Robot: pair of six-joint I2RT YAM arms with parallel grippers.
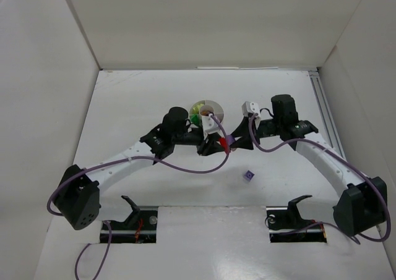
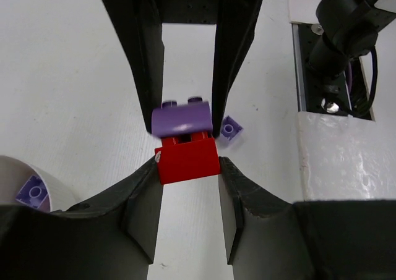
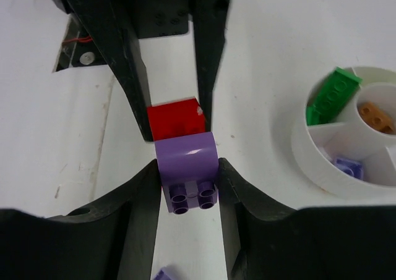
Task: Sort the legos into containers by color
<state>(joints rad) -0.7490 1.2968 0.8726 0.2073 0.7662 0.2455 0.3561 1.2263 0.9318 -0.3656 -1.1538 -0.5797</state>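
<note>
My left gripper (image 2: 187,162) is shut on a red brick (image 2: 188,158). My right gripper (image 3: 187,172) is shut on a light purple brick (image 3: 186,162). The two bricks touch end to end, held above the table just in front of the round white dish (image 1: 206,112); from above I see the red brick (image 1: 222,143) beside the purple one (image 1: 229,140). The dish (image 3: 322,162) holds a green brick (image 3: 331,94), an orange-brown brick (image 3: 377,115) in the centre well and a purple brick (image 3: 348,165). A loose purple brick (image 1: 248,175) lies on the table, also in the left wrist view (image 2: 231,128).
White walls enclose the table on three sides. A metal rail (image 1: 325,104) runs along the right side. Two black stands (image 1: 132,209) (image 1: 296,207) sit at the near edge by the arm bases. The dish rim with a purple brick (image 2: 33,191) shows at lower left.
</note>
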